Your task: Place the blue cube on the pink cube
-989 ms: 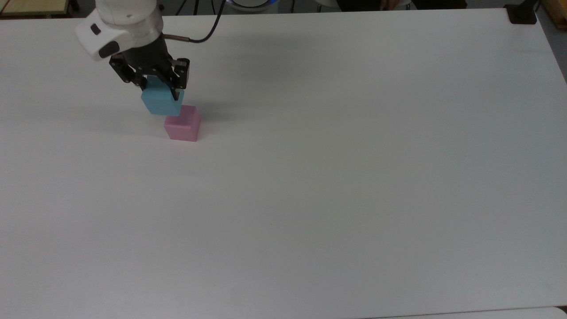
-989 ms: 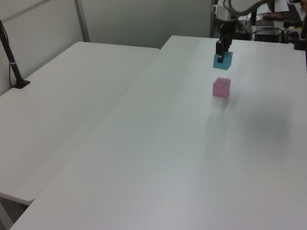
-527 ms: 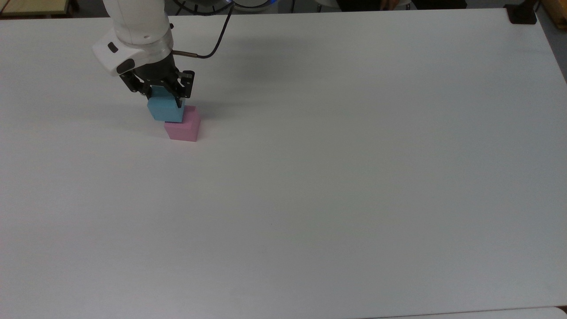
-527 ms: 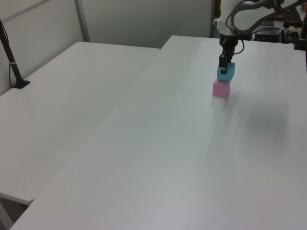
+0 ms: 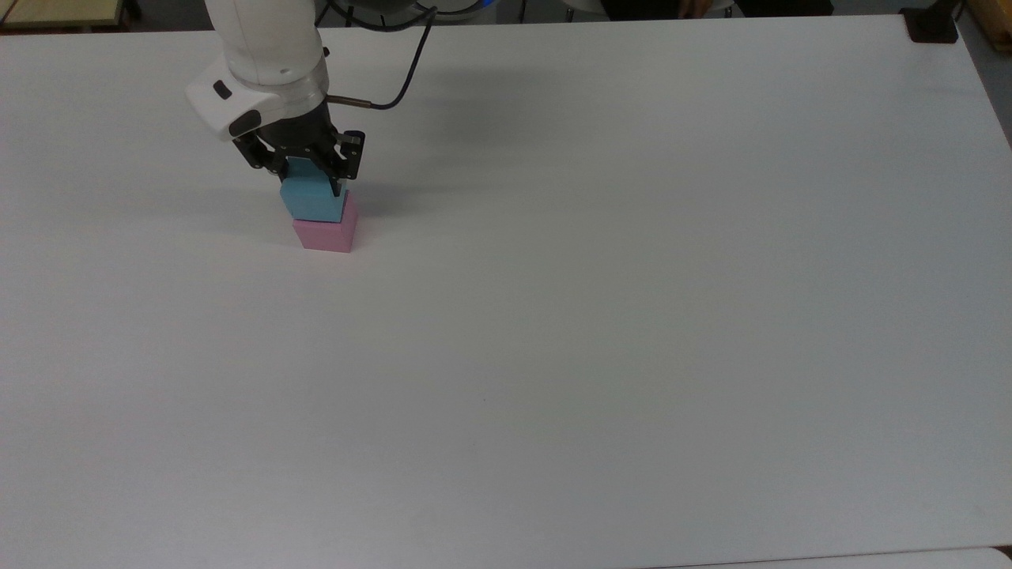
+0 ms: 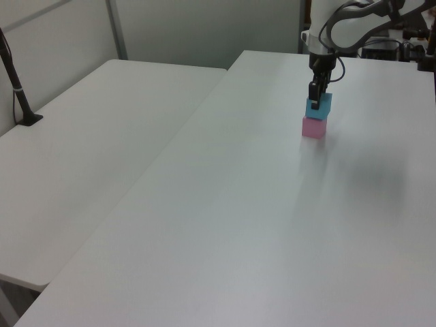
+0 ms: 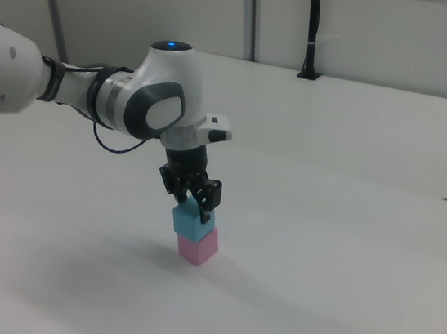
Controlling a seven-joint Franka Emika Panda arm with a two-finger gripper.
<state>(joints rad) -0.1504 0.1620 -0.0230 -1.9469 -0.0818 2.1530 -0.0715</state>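
A: The gripper point(image 5: 314, 180) points straight down, its black fingers point(image 5: 341, 183) clamped on the flanks of the blue cube point(image 5: 313, 201), which sits on top of the pink cube point(image 5: 325, 234). In the top view the stack stands at about ten o'clock from the middle of the white table point(image 5: 601, 316).

B: What does each camera add?

A: The right view shows the stack side on: blue cube point(image 7: 193, 221) over pink cube point(image 7: 198, 247), faces touching, the blue one set slightly toward the right view's left so a strip of pink top shows. The gripper point(image 7: 193, 202) hangs from a rounded white arm point(image 7: 154, 100) with a blue light on its cap. The left view shows a second white table point(image 6: 88, 143) butted against the first at nine o'clock, with a black post point(image 6: 17, 85) clamped to its far edge. There the gripper point(image 6: 314, 103) straddles the blue cube point(image 6: 319, 107) above the pink cube point(image 6: 314, 127).

B: Room around it?

A: In the top view the tabletop lies bare from the stack out to three and six o'clock; the nearest edge is at twelve o'clock, past the arm point(image 5: 265, 55) and its black cable point(image 5: 407, 67).

B: Surfaces?

A: Both cubes are matte and plain with square edges; the table is smooth and pale with a faint sheen.
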